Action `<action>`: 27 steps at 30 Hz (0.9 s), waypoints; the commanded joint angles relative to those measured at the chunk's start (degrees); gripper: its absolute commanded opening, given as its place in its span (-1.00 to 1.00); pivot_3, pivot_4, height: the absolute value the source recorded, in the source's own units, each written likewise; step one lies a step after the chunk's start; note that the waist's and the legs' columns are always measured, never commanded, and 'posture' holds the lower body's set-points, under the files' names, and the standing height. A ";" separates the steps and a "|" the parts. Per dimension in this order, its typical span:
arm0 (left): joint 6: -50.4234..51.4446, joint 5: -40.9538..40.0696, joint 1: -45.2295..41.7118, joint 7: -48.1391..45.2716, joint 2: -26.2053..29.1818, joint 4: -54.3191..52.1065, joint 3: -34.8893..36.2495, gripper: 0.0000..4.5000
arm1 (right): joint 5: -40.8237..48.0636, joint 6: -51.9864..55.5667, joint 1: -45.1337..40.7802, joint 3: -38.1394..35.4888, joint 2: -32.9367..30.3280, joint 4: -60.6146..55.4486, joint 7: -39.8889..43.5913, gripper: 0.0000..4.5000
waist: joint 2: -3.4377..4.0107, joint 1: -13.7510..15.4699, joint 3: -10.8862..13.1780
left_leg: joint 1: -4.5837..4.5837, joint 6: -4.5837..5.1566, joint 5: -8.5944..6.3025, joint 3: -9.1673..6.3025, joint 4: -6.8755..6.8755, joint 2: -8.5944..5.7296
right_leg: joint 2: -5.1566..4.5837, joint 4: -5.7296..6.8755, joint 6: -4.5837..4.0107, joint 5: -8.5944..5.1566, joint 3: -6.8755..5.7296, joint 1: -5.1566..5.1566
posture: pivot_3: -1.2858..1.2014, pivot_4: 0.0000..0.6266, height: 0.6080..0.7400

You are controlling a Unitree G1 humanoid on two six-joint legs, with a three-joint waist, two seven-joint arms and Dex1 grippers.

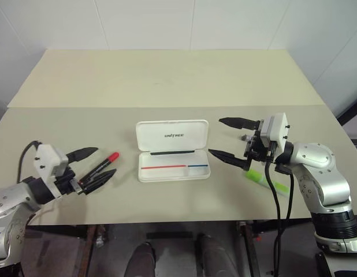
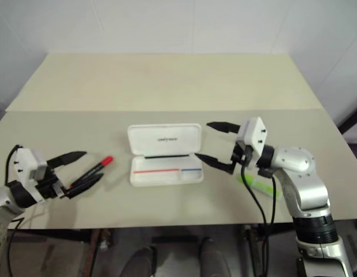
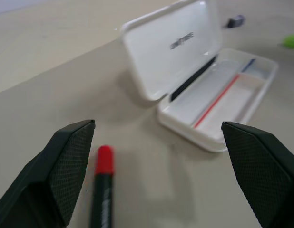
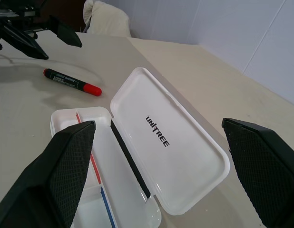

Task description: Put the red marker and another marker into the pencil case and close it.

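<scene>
1. One table (image 1: pixel 167 81) filled the middle of the frame, with one case (image 1: pixel 173 150) at its centre, lid thrown back and its tray empty apart from the printed red and blue lines.
2. Two grippers were in view. The left gripper (image 1: pixel 93 164), lower left, had its fingers spread wide and held nothing. The right gripper (image 1: pixel 229 139), right of centre, was spread just as wide and also empty.
3. One red marker (image 1: pixel 100 167) lay on the table at lower left, between the left gripper's open fingers or just beside them, well left of the case. Its long axis ran diagonally, red cap toward the upper right, pointing at the case. The left arm was clearly the nearer one.
4. One green marker (image 1: pixel 258 178) lay lower right, partly behind the right arm, right of the case.
5. Neither marker was in the case yet.
</scene>
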 commanded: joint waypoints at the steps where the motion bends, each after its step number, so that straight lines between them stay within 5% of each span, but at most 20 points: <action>1: -5.25 1.64 0.87 -1.09 0.67 5.87 2.00 0.99 | 0.44 -0.67 -0.60 -0.61 -0.16 -1.19 0.12 1.00 | 0.00 -0.02 0.00 | 0.00 0.00 0.00 0.00 0.00 0.00 | 0.00 -0.01 0.00 0.00 0.00 0.00 | 0.03 -0.52 1.00; 20: -11.30 8.57 -6.05 2.30 -1.35 24.16 -8.54 0.99 | 1.02 0.98 2.16 -2.82 -1.83 -5.57 -2.44 1.00 | -0.02 0.10 -0.02 | -0.02 -0.01 -0.01 0.00 -0.02 0.01 | -0.01 -0.01 0.00 0.01 -0.01 -0.01 | 0.03 -0.52 1.00; 27: -11.37 8.63 -6.63 2.63 -1.31 24.33 -9.27 -0.03 | 1.70 1.85 2.96 -2.95 -2.42 -6.49 -2.03 1.00 | -0.02 0.08 -0.02 | 0.01 -0.01 0.00 0.01 -0.02 0.01 | -0.01 0.01 -0.01 0.02 -0.01 0.00 | 0.03 -0.52 1.00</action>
